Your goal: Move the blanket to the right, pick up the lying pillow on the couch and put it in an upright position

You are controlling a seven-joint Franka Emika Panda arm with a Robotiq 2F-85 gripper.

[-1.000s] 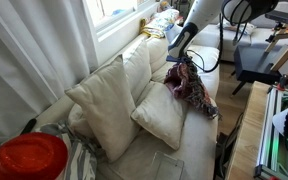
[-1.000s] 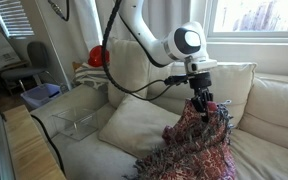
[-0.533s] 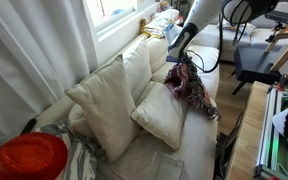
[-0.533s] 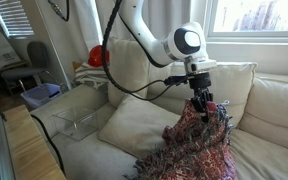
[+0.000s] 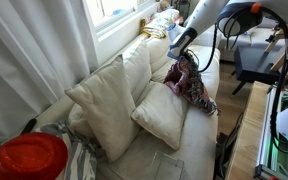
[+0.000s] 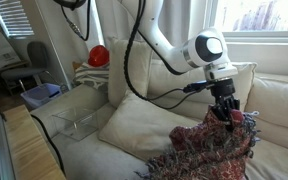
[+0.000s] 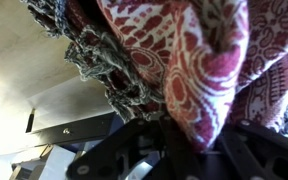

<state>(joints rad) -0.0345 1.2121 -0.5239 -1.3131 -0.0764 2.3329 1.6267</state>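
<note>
My gripper [image 6: 227, 108] is shut on the blanket [image 6: 209, 150], a mottled red, pink and dark fringed cloth that hangs from the jaws and drapes onto the couch [image 6: 284, 100] seat. In the wrist view the blanket [image 7: 204, 60] fills the upper right of the frame, a fold of it pinched in the gripper [image 7: 199, 135]. The pillow [image 6: 139, 125], square and cream-white, lies tilted on the seat beside the blanket, against the back cushions. Seen along the couch [image 5: 199, 140], the gripper [image 5: 181, 55] holds the blanket [image 5: 191, 85] just beyond the pillow [image 5: 162, 113].
Larger cream cushions [image 5: 109, 100] stand upright against the couch back. A clear plastic box [image 6: 79, 122] sits on the seat near a red round object [image 6: 99, 56]. A wooden table edge [image 5: 246, 125] runs alongside the couch front. A window and curtain lie behind the back.
The arm has carried the blanket sideways along the couch, away from the pillow. The pillow has not moved and the grip is unchanged.
</note>
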